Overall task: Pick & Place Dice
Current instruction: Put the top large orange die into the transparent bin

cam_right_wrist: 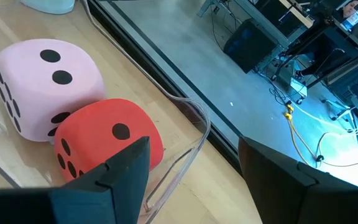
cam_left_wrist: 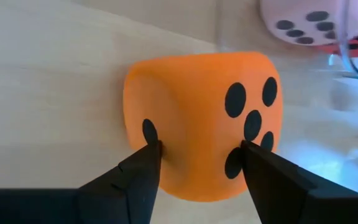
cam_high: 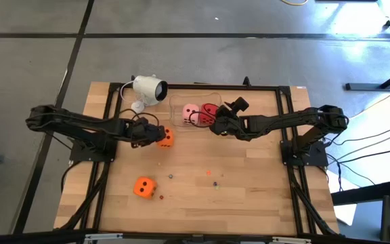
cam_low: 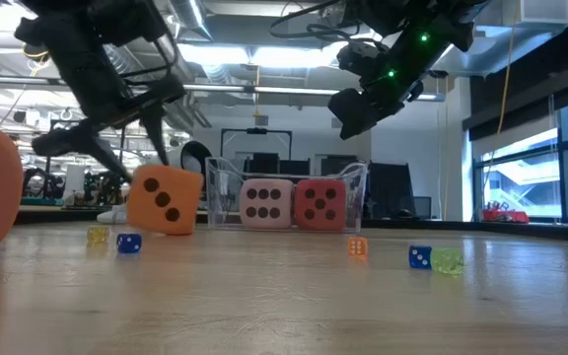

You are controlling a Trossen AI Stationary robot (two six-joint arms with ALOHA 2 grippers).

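An orange die point(cam_high: 166, 137) point(cam_left_wrist: 197, 112) lies on the wooden table, left of centre. My left gripper point(cam_high: 154, 135) point(cam_left_wrist: 199, 154) slants down over it, open, one fingertip at each side of the die's near face. A second orange die point(cam_high: 145, 187) lies nearer the front edge. The pale pink die point(cam_high: 191, 112) and the red die point(cam_high: 209, 112) sit side by side in a clear container point(cam_high: 179, 107). My right gripper point(cam_high: 217, 125) point(cam_right_wrist: 194, 180) hangs open above the container's right side, over the red die point(cam_right_wrist: 107, 137), with nothing between its fingers. My left gripper comes at the orange die slanting down from the table's left. Its two fingertips point(cam_left_wrist: 151, 155) stand against the die's near face point(cam_left_wrist: 194, 168), which is wider than the gap between them. I cannot tell whether they touch it. The die rests on the table.
A white camera point(cam_high: 147, 89) stands at the back, left of the container. Several tiny coloured dice lie scattered on the table's middle, among them a blue one point(cam_low: 128, 243) and a green one point(cam_low: 449, 260). A black frame borders the tabletop point(cam_high: 249, 196).
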